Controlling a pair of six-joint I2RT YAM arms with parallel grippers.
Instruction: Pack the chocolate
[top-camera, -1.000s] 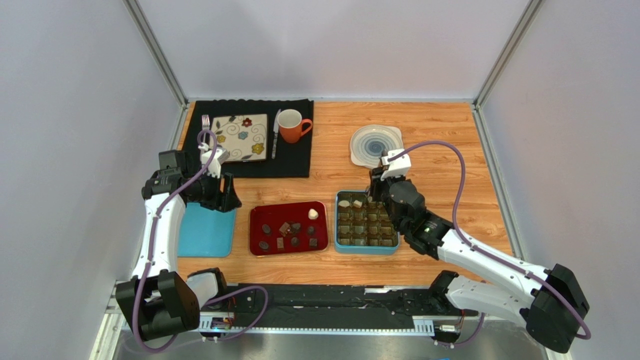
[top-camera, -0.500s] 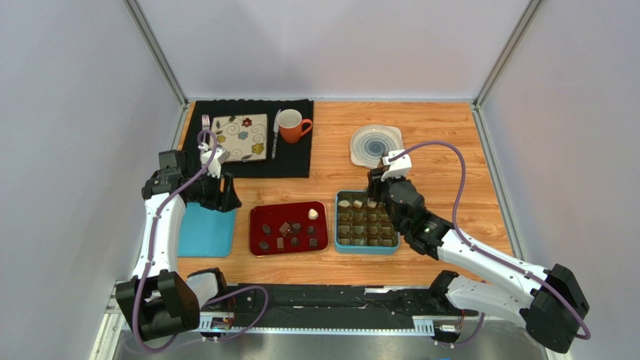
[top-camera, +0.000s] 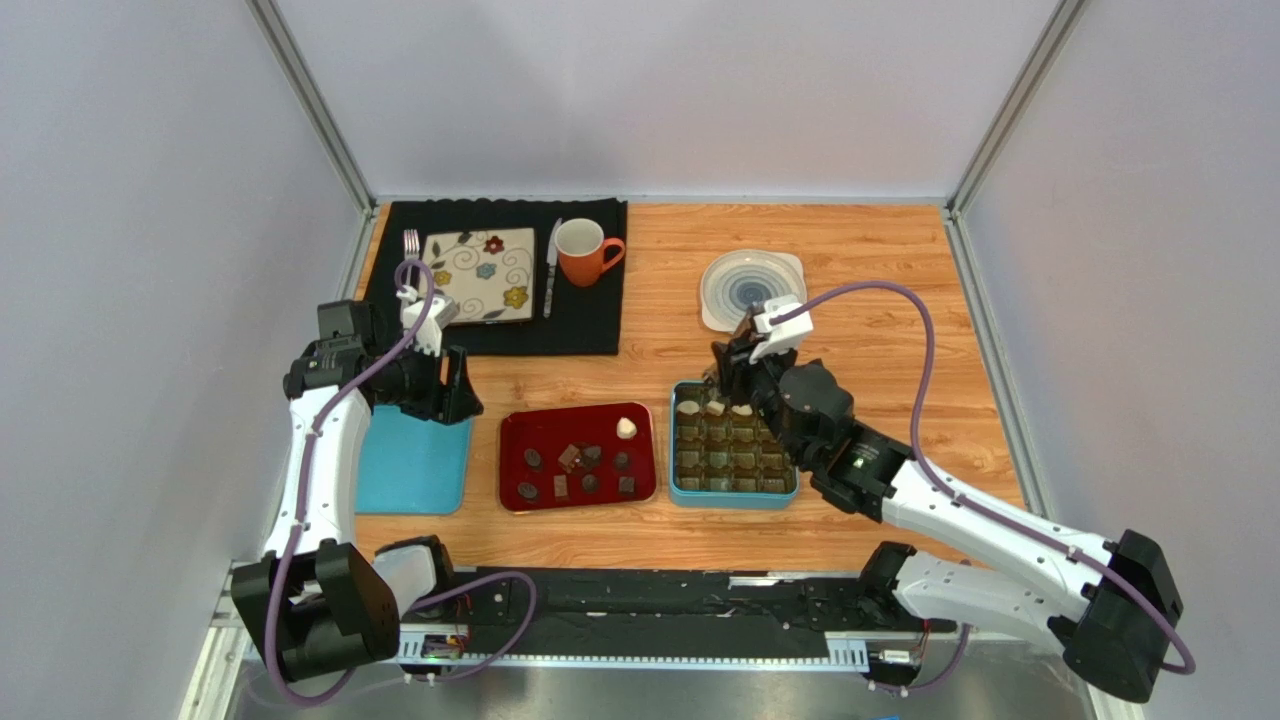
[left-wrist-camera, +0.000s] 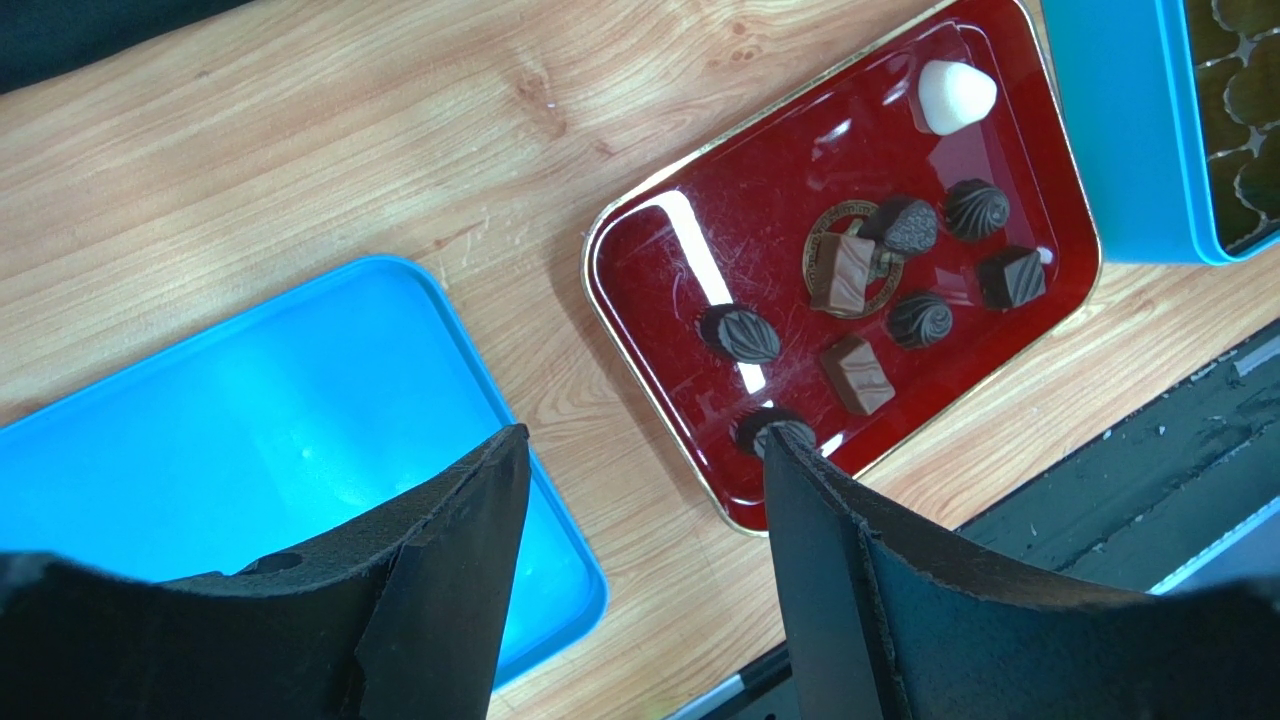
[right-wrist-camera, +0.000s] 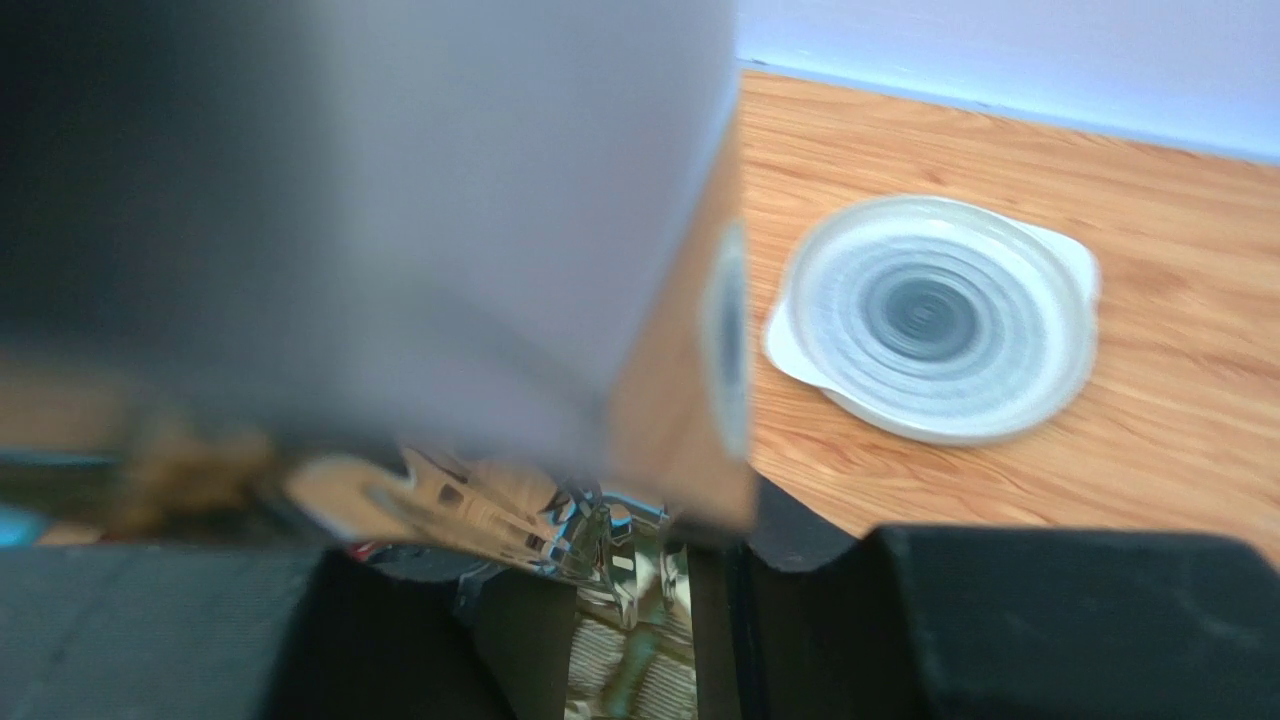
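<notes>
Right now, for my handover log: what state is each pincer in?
Left pincer: open, empty.
Right pincer: mostly shut; whether it holds anything cannot be told; its wrist view is blurred.

Table (top-camera: 872, 255) light wood grain. Tray (left-wrist-camera: 661, 270) glossy dark red, gold rim. Chocolates (left-wrist-camera: 738, 332) mostly dark brown, two lighter brown squares, one white chocolate (left-wrist-camera: 956, 95). Box (left-wrist-camera: 1120, 135) teal, insert (top-camera: 733, 450) brown grid. Lid (left-wrist-camera: 271, 420) bright blue. Cloth (top-camera: 586, 323) black. Square plate (top-camera: 481, 275) cream with blue, yellow, red flowers. Mug (top-camera: 583, 251) orange. Round plate (top-camera: 751, 288) white-grey concentric rings. Walls (top-camera: 150, 225) plain pale grey. Left arm (top-camera: 308, 465) white with black joints.
</notes>
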